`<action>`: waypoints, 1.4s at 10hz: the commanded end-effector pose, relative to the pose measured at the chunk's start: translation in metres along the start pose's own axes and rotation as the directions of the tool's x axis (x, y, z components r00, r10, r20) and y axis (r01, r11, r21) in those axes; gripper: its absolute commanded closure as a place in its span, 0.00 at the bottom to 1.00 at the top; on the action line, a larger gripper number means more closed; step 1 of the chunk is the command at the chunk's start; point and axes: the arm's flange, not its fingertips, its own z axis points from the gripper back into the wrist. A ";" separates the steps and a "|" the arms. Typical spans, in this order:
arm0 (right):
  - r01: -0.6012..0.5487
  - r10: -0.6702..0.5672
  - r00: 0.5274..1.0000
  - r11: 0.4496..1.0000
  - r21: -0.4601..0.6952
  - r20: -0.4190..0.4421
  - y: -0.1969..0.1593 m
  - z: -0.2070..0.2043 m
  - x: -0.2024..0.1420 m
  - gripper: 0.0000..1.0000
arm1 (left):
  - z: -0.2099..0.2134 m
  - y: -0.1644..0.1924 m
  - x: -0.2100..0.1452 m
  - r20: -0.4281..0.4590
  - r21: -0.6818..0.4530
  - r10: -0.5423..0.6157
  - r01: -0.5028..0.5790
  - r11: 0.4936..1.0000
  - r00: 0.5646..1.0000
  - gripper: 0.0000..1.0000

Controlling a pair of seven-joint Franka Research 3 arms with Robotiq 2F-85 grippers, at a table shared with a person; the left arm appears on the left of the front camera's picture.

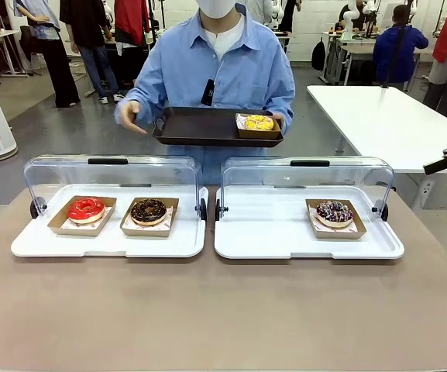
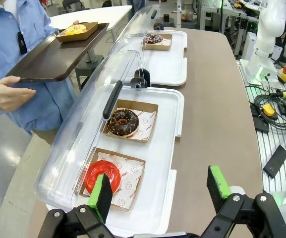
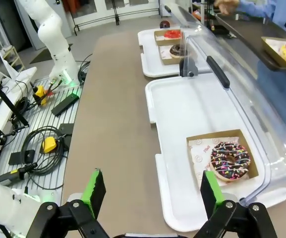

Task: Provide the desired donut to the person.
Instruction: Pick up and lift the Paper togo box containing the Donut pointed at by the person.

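Sitting in its paper boat at the right end of the dark serving tray (image 1: 200, 128), the yellow donut (image 1: 259, 122) is held up by the person (image 1: 223, 70) beyond the right display tray (image 1: 285, 232), whose clear lid stands open over a sprinkled donut (image 3: 230, 160). It lies well ahead of the right gripper (image 3: 151, 193), the nearer one, which hangs wide open and empty off the table's right end. The left gripper (image 2: 160, 191), likewise spread and empty, hovers near the red donut (image 2: 102, 176) and chocolate donut (image 2: 123, 122). Delivery looks complete.

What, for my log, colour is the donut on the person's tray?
Yellow donut, clearest in the front view.
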 end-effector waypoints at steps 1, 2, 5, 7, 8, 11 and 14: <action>-0.022 0.023 0.999 1.000 -0.015 0.036 0.006 -0.008 0.003 0.00 | 0.000 -0.001 0.001 -0.007 0.009 0.000 0.000 1.000 1.000 0.00; -0.040 0.041 0.998 0.999 -0.018 0.044 0.007 -0.008 0.005 0.00 | 0.000 -0.001 0.001 -0.007 0.009 0.000 0.000 1.000 1.000 0.00; -0.061 0.063 0.996 0.998 -0.027 0.064 0.008 -0.007 0.006 0.00 | 0.000 -0.001 0.001 -0.007 0.009 0.000 0.000 1.000 1.000 0.00; -0.070 0.071 0.993 0.997 -0.019 0.096 0.010 -0.007 0.005 0.00 | 0.000 -0.001 0.001 -0.007 0.009 0.000 0.000 1.000 1.000 0.00; -0.075 0.076 0.993 0.997 -0.018 0.095 0.010 -0.008 0.005 0.00 | 0.000 -0.001 0.001 -0.007 0.009 0.000 0.000 1.000 1.000 0.00; -0.073 0.073 0.991 0.997 -0.004 0.109 0.008 -0.013 0.005 0.00 | 0.000 -0.001 0.001 -0.007 0.009 0.000 0.000 1.000 1.000 0.00; -0.057 0.056 0.996 0.998 0.004 0.072 0.006 -0.008 0.008 0.00 | 0.000 -0.001 0.001 -0.007 0.009 0.000 0.000 1.000 1.000 0.00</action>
